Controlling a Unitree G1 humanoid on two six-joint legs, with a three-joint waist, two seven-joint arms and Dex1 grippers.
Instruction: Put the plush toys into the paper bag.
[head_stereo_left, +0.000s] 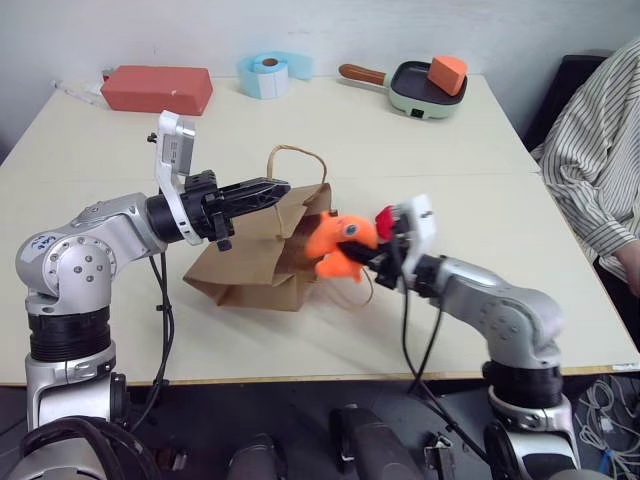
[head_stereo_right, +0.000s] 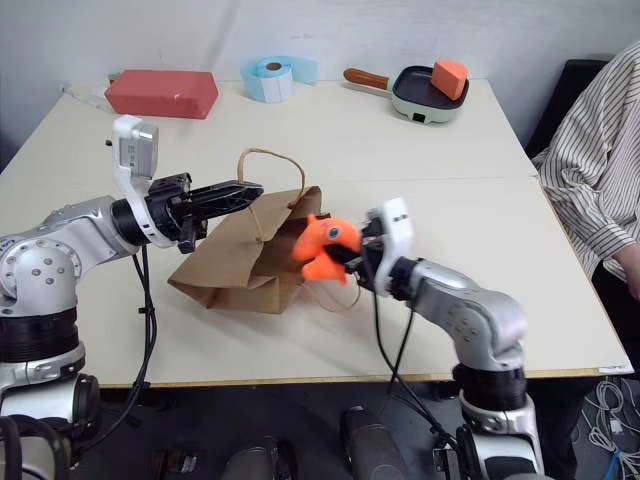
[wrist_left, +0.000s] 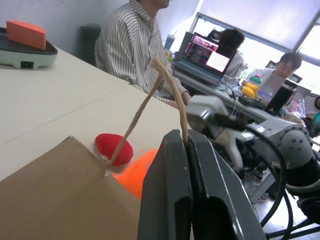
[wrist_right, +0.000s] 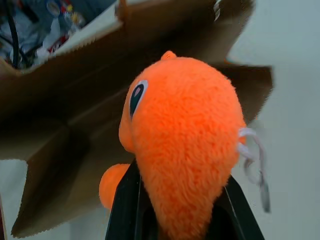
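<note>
- Table, pale and wide, bears everything; a person in a striped shirt sits at its right edge.
- Bag of brown paper lies on its side near the middle of the table, mouth toward the right arm, one cord handle lifted above it.
- Left gripper reaches level over the bag's top edge, its two black fingers pressed together on that raised handle; the left wrist view shows the cord pinched between them and running down to the bag's rim.
- Right gripper points toward the bag's mouth, its fingers clamped on the lower part of the orange toy, as the right wrist view shows.
- Orange toy is held in the air right at the bag's opening, its dark eye showing; a metal keyring hangs from its side. Whether any part is past the rim cannot be told.
- Red toy lies on the table just beside the bag's mouth, close to the orange one.
- Red block sits at the far left of the table.
- Green pan with an orange wedge on it stands at the far right.
- Tape roll, light blue, rests between block and pan.
</note>
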